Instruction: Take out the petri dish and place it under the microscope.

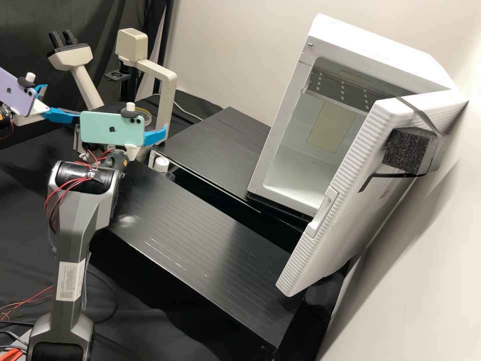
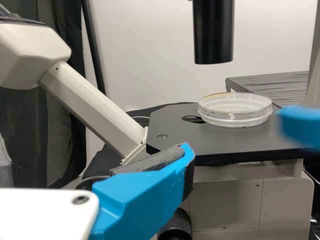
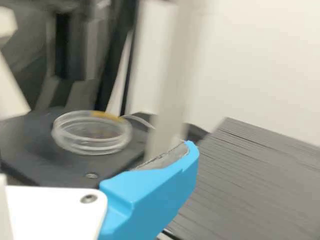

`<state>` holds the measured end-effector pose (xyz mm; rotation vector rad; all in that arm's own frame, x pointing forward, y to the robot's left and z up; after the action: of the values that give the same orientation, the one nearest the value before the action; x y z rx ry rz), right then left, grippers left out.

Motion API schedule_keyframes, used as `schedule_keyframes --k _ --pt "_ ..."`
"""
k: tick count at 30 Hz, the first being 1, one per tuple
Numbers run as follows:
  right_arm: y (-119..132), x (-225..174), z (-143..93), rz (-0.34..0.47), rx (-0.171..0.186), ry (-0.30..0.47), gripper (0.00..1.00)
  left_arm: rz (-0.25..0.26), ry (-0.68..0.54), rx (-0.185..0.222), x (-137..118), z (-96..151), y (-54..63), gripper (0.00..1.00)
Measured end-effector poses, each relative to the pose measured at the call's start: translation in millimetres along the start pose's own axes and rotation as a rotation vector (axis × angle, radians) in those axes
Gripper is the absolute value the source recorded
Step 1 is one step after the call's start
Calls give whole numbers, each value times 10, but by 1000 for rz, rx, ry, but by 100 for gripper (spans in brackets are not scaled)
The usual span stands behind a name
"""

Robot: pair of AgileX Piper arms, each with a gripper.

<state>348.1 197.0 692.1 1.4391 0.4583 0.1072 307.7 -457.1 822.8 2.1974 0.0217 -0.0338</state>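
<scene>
"How do the end effectors stand?"
"Left end effector [image 1: 62, 103] open; right end effector [image 1: 156, 135], open too."
"The dish [image 2: 235, 109]?"
"On the microscope stage [image 2: 175, 137]. Probably light, stiff, slick, brittle: pinch its side wall gently, low down"

Green phone [image 1: 95, 125]: plain dark logo [image 1: 112, 129], at ten o'clock in the high view.
Purple phone [image 1: 21, 103]: dark logo [image 1: 8, 91], farther toward ten o'clock.
Arm sticker [image 1: 70, 281]: at eight o'clock, print too small to read.
</scene>
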Motion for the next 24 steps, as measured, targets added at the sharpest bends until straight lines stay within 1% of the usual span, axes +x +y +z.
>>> schedule_keyframes --k 2,4,7,12,16,21,24 --pt "50 -80 43 28 19 -7 100 0 0 0 0 0 0 100" --pt "86 -145 82 54 26 -16 100 0 0 0 0 0 0 100" --pt "102 -235 104 76 20 -12 100 0 0 0 0 0 0 100" --pt "132 -266 89 93 9 -2 100 0 0 0 0 0 0 100" --pt "138 -256 77 91 6 3 100 0 0 0 0 0 0 100" --pt "161 -160 -56 54 -4 56 100 0 0 0 0 0 0 100" --pt "134 -99 -95 21 27 86 100 0 0 0 0 0 0 100"
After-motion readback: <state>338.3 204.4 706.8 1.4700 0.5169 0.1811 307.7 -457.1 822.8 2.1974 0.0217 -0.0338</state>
